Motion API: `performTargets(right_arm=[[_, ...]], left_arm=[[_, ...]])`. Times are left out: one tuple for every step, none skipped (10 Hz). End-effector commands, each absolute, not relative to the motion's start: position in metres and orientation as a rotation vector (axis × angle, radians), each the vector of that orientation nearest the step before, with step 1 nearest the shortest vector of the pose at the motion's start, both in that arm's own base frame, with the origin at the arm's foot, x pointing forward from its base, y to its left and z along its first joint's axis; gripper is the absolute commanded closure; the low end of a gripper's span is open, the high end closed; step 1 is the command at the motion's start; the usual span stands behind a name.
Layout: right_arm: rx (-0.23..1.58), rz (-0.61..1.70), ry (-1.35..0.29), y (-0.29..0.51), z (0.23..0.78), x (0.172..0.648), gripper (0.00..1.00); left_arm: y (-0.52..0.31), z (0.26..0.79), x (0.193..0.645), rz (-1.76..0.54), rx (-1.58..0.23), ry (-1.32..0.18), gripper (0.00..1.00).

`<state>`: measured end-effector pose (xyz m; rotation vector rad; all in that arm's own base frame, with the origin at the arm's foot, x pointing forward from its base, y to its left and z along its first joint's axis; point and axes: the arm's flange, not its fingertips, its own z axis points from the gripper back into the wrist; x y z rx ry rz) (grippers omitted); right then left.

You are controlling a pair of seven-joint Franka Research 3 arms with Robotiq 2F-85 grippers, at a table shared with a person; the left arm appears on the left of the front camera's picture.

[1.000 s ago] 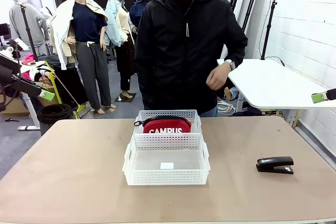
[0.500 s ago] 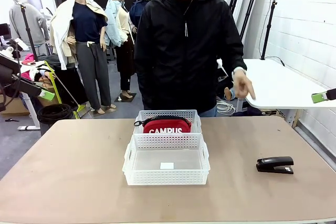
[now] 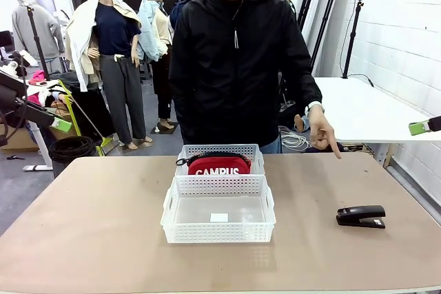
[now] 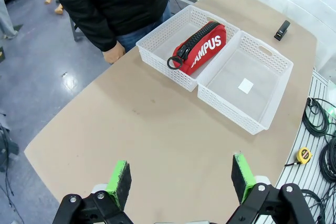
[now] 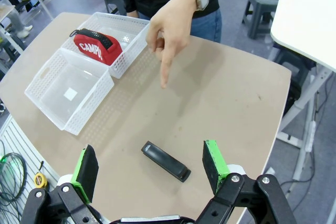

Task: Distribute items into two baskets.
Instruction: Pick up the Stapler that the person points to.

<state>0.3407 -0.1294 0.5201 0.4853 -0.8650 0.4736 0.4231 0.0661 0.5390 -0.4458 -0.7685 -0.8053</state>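
Front view: the red pouch (image 3: pixel 219 164) is lying in the far basket (image 3: pixel 256 151). The near basket (image 3: pixel 218 233) is touching it and holding no item. The black stapler (image 3: pixel 361 216) is resting on the table (image 3: pixel 89 225), well apart to the right, and a person's hand (image 3: pixel 322 131) is pointing down on that side.
Left wrist view: the left gripper (image 4: pixel 180 178) is hovering over the table, jaws spread wide, gripping nothing.
Right wrist view: the right gripper (image 5: pixel 149 167) is hanging above the stapler, jaws wide, empty.
Handling: the stapler is probably rigid, smooth and dense — pinching across its narrow sides near mid-length looks safest.
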Motion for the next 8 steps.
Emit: performTargets(right_arm=[[0.51, 0.48, -0.89, -0.129, 0.518, 0.343, 0.0], [0.51, 0.48, -0.89, -0.129, 0.518, 0.343, 0.0], [0.51, 0.48, -0.89, -0.129, 0.518, 0.343, 0.0], [0.51, 0.48, -0.89, -0.129, 0.518, 0.343, 0.0], [0.51, 0.48, -0.89, -0.129, 0.518, 0.343, 0.0], [0.485, 0.474, -0.865, -0.129, 0.52, 0.341, 0.0], [0.477, 0.525, -0.835, -0.132, 0.519, 0.35, 0.0], [0.462, 0.559, -0.807, -0.134, 0.518, 0.359, 0.0]], left_arm=[[0.067, 0.54, 0.422, -0.797, -0.447, -0.771, 0.0], [0.067, 0.54, 0.422, -0.797, -0.447, -0.771, 0.0], [0.067, 0.54, 0.422, -0.797, -0.447, -0.771, 0.0], [0.067, 0.54, 0.422, -0.797, -0.447, -0.771, 0.0], [0.067, 0.54, 0.422, -0.797, -0.447, -0.771, 0.0], [0.067, 0.54, 0.422, -0.797, -0.447, -0.771, 0.0], [0.067, 0.54, 0.422, -0.797, -0.447, -0.771, 0.0], [0.067, 0.54, 0.422, -0.797, -0.447, -0.771, 0.0]])
